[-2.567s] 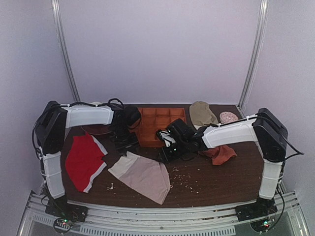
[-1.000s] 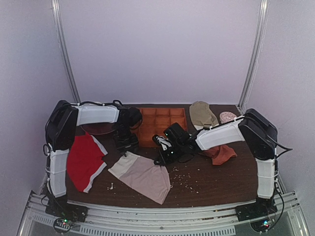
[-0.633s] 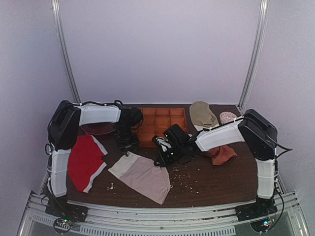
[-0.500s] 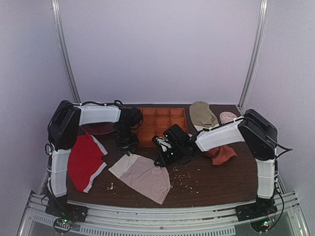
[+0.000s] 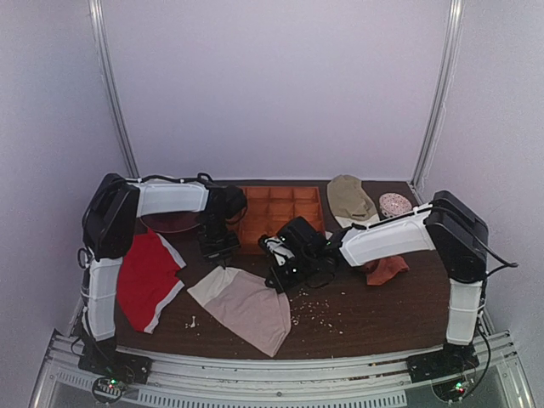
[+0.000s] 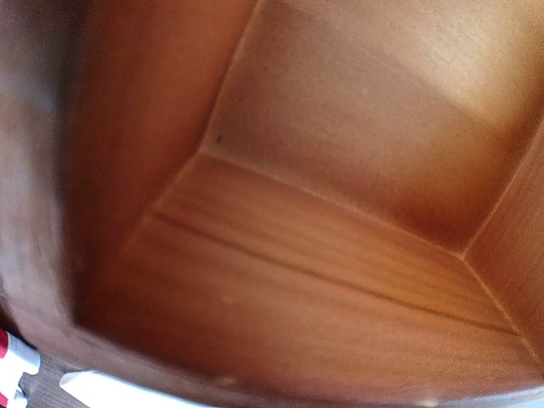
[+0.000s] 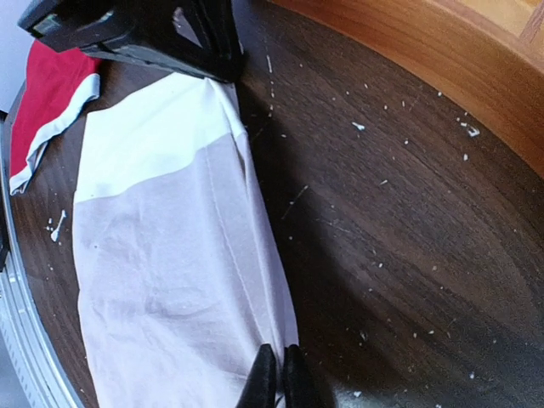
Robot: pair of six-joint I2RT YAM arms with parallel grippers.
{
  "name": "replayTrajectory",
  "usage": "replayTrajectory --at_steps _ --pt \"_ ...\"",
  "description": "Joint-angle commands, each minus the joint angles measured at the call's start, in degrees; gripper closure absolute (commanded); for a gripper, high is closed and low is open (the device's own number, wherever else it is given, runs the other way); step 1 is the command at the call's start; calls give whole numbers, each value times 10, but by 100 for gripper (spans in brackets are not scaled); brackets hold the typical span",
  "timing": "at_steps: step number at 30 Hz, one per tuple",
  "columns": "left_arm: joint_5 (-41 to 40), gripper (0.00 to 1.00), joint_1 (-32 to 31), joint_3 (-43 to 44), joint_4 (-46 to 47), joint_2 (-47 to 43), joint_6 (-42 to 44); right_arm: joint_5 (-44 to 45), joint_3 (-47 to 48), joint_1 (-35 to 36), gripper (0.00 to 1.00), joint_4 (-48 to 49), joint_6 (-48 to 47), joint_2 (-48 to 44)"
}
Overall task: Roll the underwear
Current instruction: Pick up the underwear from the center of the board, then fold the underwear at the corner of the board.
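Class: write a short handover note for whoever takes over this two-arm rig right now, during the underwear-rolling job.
Left gripper: shut, pinching the far corner of the white waistband.
Right gripper: shut on the right-hand edge of the underwear.
Underwear: spread flat on the table, unrolled.
Done: both grips taken.
Left to do: the whole roll.

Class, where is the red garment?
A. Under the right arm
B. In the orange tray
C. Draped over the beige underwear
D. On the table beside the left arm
D: the red garment lies on the table by the left arm, outside the tray, not over the underwear.
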Motion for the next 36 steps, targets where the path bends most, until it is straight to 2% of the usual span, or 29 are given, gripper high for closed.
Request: replayTrajectory --at_steps 1,19,30,36 --pt "-6 100 -3 -17 11 -25 8 75 -7 23 100 -37 -25 -44" --pt "-53 100 -29 -160 115 -156 -29 279 22 128 100 -116 -74 -63" --pt "-31 100 -32 -165 120 -124 -29 293 25 132 100 -123 -64 -58" --pt "-45 100 -38 -191 147 -152 -37 316 31 147 100 -124 -82 -64"
